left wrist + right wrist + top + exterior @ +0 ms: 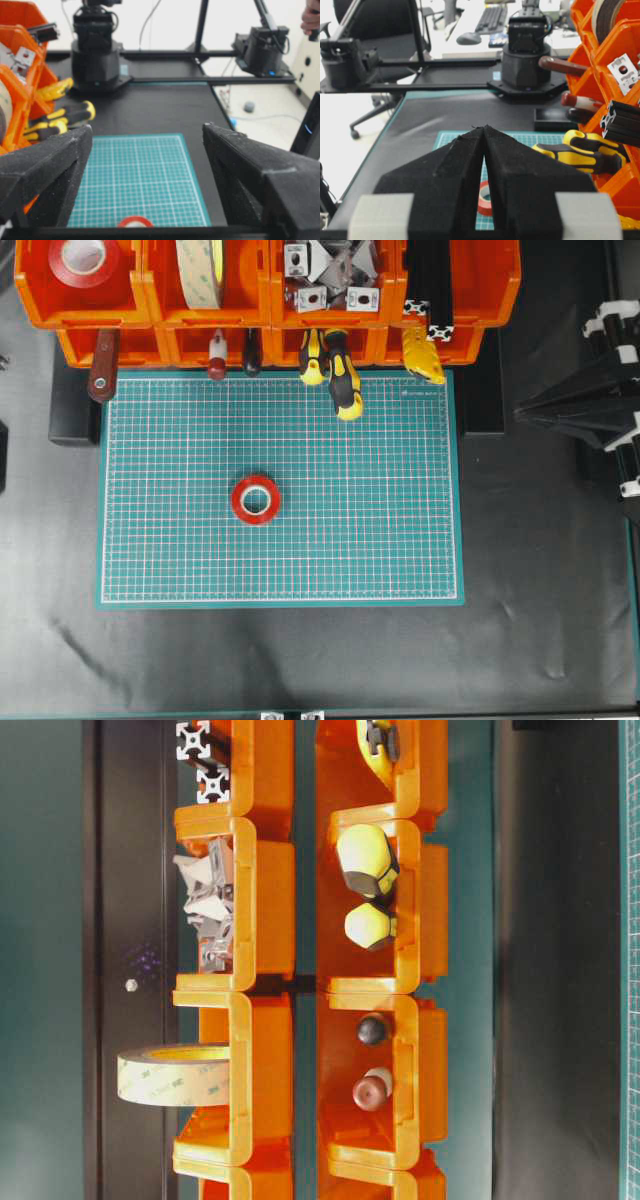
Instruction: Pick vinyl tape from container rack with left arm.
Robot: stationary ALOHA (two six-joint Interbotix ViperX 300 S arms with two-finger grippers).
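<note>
Left wrist view: vinyl tape (135,222) half cut off

The overhead view looks straight down on the green gridded cutting mat (280,490), with the orange plastic bin rack (265,300) along its top edge. The table-level view sits close to that rack (260,960), turned sideways. Each wrist view looks level across the mat (140,175) (520,140) from opposite sides. All four share the rack.
</note>
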